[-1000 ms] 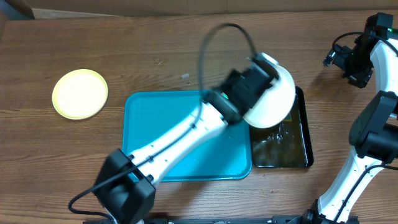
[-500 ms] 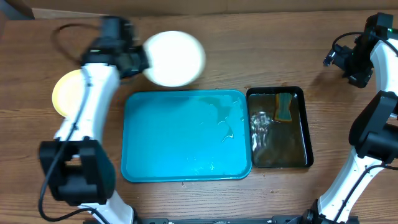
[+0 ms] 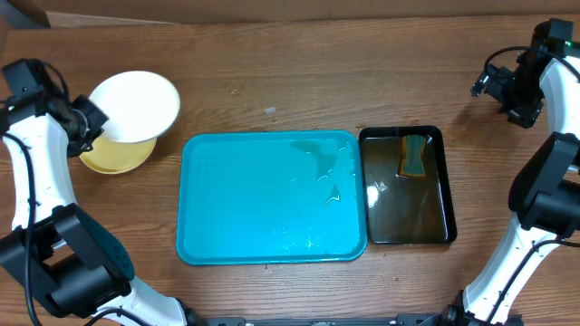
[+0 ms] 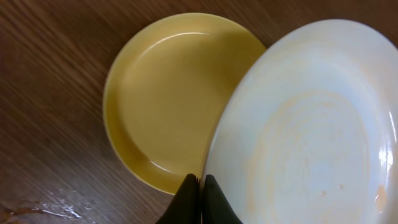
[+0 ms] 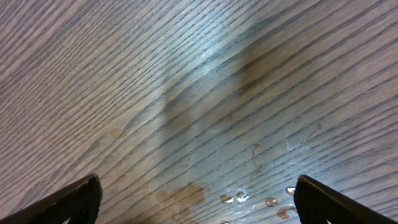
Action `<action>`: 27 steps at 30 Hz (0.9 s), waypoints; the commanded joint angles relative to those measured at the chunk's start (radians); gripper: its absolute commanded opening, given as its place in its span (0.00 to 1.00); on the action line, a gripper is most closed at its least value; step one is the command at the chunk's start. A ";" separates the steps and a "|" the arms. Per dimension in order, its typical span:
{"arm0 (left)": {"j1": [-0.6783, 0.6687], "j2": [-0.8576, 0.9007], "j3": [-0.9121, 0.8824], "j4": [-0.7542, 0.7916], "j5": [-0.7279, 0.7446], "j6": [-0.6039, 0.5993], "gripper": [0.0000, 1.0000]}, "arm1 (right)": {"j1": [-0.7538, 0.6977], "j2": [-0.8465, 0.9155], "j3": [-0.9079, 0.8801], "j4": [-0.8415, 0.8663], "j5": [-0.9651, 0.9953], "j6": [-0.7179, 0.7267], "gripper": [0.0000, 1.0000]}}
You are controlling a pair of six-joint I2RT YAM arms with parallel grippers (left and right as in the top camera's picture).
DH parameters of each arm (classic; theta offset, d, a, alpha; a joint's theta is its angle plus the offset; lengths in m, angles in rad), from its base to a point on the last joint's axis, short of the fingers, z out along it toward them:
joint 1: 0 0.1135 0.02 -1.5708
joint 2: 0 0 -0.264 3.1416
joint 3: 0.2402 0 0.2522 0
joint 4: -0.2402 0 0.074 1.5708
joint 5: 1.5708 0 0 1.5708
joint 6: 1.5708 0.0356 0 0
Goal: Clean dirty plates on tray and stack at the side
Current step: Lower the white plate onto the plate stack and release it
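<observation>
Covered and cropped parts
The white plate (image 4: 311, 124) hides the right side of the yellow plate (image 4: 168, 99) and runs off the left wrist view's right and bottom edges; the right fingers (image 5: 74, 199) show only as tips at the lower corners.

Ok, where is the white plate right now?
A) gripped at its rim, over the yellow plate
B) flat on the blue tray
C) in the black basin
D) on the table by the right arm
A: the left gripper pinches the white plate at its rim, and the plate overlaps the yellow plate at the table's left side. The tray carries no plate.
</observation>
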 commanded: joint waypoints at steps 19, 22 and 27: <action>0.037 0.002 -0.160 0.185 -0.266 -0.095 0.04 | 0.000 -0.032 0.018 0.002 -0.002 0.002 1.00; 0.037 0.002 -0.160 0.190 -0.266 -0.095 0.12 | 0.000 -0.032 0.018 0.002 -0.002 0.002 1.00; 0.036 0.002 -0.160 0.191 -0.218 -0.094 0.78 | 0.000 -0.032 0.018 0.002 -0.002 0.002 1.00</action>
